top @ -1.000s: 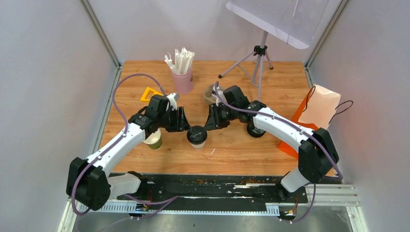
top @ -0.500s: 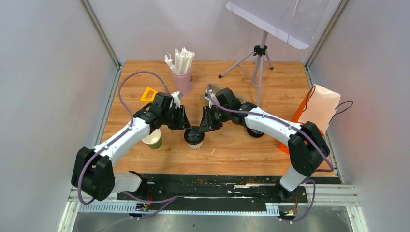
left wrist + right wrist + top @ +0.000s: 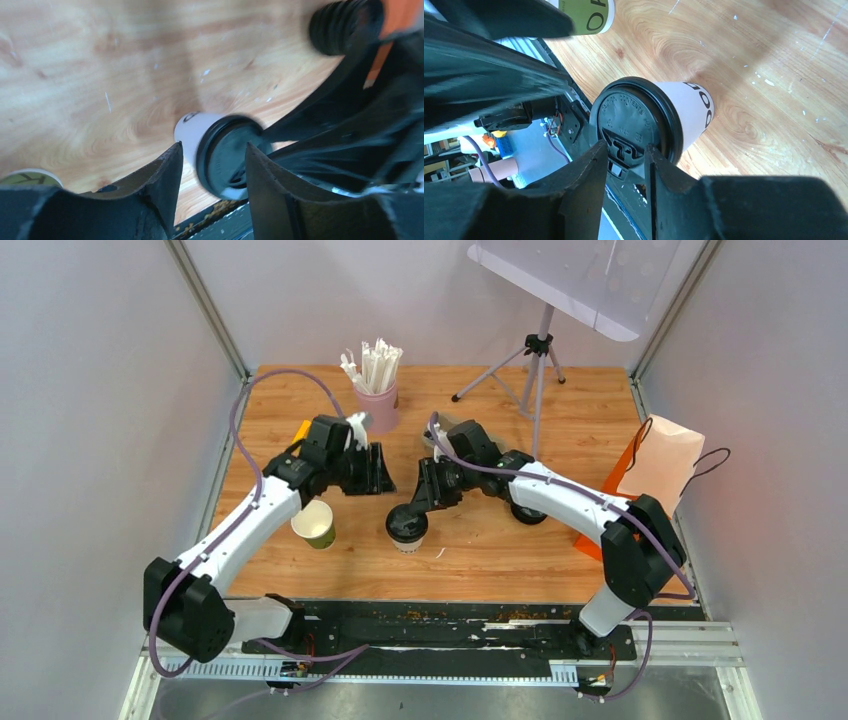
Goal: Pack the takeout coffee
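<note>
Paper cups: two, upright on the wooden table (image 3: 480, 560).
One whitish cup (image 3: 407, 530) with one black lid stands between the arms; one olive-green cup (image 3: 316, 526), open-topped, stands near it. Left gripper (image 3: 212, 152) fingers are apart, holding nothing. Right gripper (image 3: 625, 147) fingers straddle the lid's rim; grip unclear. One stack of loose lids (image 3: 528, 511), one pink cup (image 3: 379, 408), one bag (image 3: 660, 465).

You are seeing the whitish paper cup (image 3: 408, 537) standing upright just below the centre of the top view, wearing its black plastic lid (image 3: 631, 122) and showing dark print on its side. Left of it, near but not touching, the olive-green paper cup (image 3: 316, 525) is also standing upright, its lidless mouth showing a pale inside.
</note>
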Tool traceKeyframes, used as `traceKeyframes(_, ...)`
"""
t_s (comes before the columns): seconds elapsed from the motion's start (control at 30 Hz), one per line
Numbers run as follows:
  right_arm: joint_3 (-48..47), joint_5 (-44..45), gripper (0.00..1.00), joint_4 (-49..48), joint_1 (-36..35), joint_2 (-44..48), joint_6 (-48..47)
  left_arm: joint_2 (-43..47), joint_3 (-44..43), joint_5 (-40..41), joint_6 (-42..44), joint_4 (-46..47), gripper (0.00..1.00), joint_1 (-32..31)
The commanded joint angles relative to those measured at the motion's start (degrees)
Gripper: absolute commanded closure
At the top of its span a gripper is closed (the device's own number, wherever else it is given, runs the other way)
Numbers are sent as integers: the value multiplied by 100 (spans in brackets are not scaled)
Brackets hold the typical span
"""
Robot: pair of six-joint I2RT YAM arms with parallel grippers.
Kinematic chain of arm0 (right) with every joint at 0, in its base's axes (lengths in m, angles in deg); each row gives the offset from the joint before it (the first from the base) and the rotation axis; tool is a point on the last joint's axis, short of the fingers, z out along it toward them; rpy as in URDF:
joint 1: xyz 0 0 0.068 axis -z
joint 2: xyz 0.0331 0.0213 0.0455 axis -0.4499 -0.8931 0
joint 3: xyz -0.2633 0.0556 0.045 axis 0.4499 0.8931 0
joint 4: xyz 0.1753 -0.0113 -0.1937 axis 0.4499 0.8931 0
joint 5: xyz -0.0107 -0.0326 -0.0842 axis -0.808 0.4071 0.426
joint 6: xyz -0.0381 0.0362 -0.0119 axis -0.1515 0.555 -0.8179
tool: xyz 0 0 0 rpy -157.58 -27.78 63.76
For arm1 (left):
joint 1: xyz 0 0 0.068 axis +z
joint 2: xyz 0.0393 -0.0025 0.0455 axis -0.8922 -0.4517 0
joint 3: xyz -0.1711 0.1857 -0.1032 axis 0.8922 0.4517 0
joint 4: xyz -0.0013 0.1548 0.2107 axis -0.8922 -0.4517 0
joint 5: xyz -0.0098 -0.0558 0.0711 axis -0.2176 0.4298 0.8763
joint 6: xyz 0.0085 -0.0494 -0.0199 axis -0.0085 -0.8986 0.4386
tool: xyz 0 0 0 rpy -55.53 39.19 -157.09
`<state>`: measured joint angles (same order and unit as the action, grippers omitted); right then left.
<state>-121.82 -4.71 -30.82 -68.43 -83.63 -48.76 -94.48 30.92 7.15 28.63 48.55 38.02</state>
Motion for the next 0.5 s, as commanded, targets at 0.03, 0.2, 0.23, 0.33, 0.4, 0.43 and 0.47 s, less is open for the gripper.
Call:
traceKeyframes(0.03, -412, 223, 60, 474, -20, 390, -201, 33, -1470, 504, 392, -779, 39, 7)
traceKeyframes(0.2, -794, 1032, 30, 1198, -319, 341, -465, 227, -1949, 1388, 796, -1388, 27, 48)
traceKeyframes(0.23, -911, 1285, 24, 1355, -442, 312, -556, 254, -2025, 1579, 864, -1542, 23, 63)
traceKeyframes(0.33, -1192, 2031, 12, 1756, -747, 238, -731, 418, -2068, 2170, 978, -1938, 8, 78)
traceKeyframes(0.4, -1335, 2503, 3, 1923, -947, 186, -764, 662, -1947, 2551, 969, -2100, 0, 86)
traceKeyframes(0.43, -1406, 2764, 2, 2024, -1039, 153, -793, 796, -1896, 2767, 949, -2183, 0, 87)
traceKeyframes(0.47, -1501, 2960, 2, 2133, -1142, 103, -819, 963, -1840, 3034, 926, -2258, 0, 87)
